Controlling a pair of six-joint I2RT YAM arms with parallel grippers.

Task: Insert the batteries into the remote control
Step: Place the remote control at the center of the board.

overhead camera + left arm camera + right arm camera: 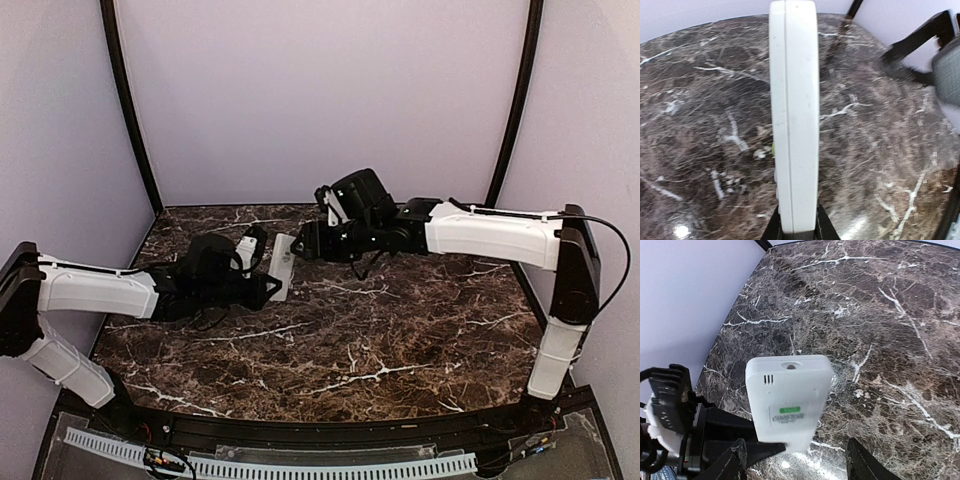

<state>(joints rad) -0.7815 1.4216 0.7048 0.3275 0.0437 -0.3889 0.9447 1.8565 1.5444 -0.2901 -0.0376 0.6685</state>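
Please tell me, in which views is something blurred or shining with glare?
Left wrist: the remote control is sharp, the right gripper behind it is blurred, and a glare spot lies on the table. Right wrist: the remote control's near end looks soft. Top external: even light, no strong glare.

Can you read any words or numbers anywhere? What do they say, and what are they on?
Green label on the remote: white letters, too blurred to read.
Grey print just under that label: too small to read.
Nothing else in any view shows words, numbers or signs.
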